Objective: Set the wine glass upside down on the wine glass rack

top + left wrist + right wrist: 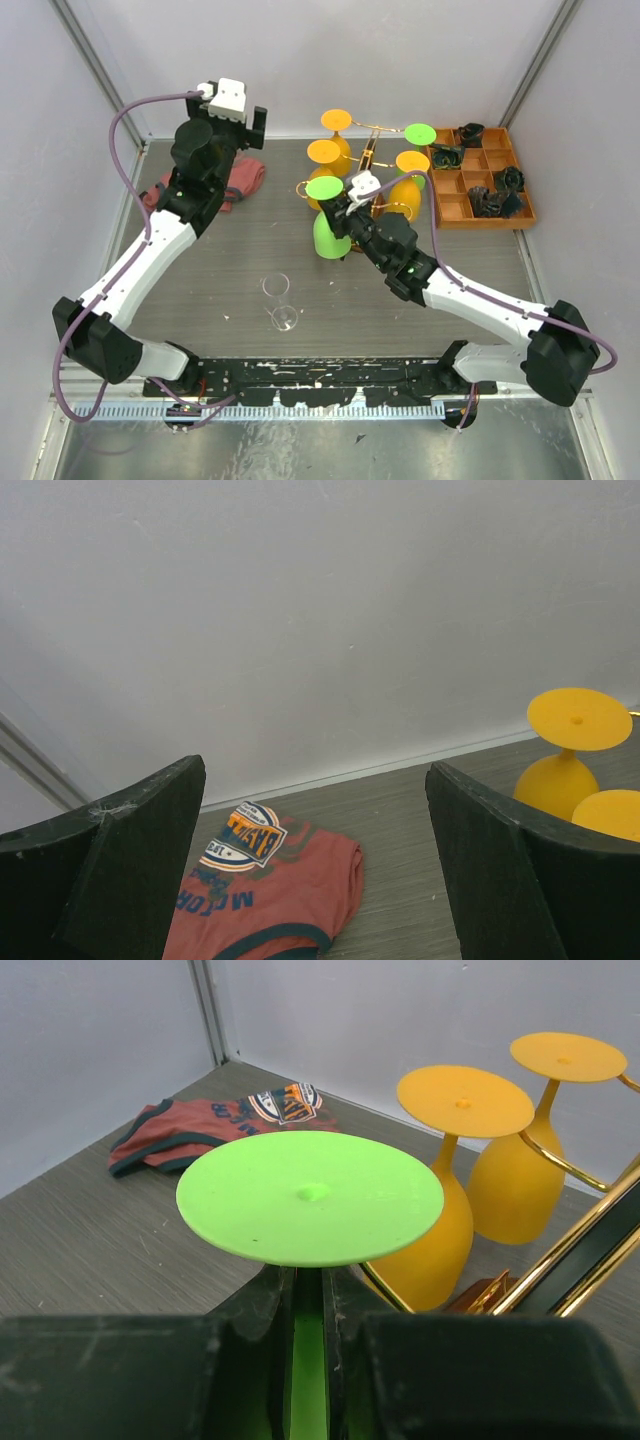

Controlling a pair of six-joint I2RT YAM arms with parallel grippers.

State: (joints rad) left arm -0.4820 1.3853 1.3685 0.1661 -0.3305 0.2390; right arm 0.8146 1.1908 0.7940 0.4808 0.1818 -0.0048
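Green wine glass (328, 235) hangs foot-up, stem vertical, at centre frame, my right gripper (308, 1295) clamped on its stem. The gold rack (371, 160), loaded with orange glasses (327, 152), stands just right of it, and an open arm lies at the rack's front left, right by the held glass. My left gripper (315, 770) gapes wide, empty, at upper left above a red cloth (270, 890).

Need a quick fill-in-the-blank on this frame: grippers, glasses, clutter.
1. The right gripper is shut on the stem of a ___ wine glass, held foot up.
2. The left gripper holds nothing; its jaws are ___.
3. The red shirt lies toward the table's back ___ side.
Missing words: green; open; left.
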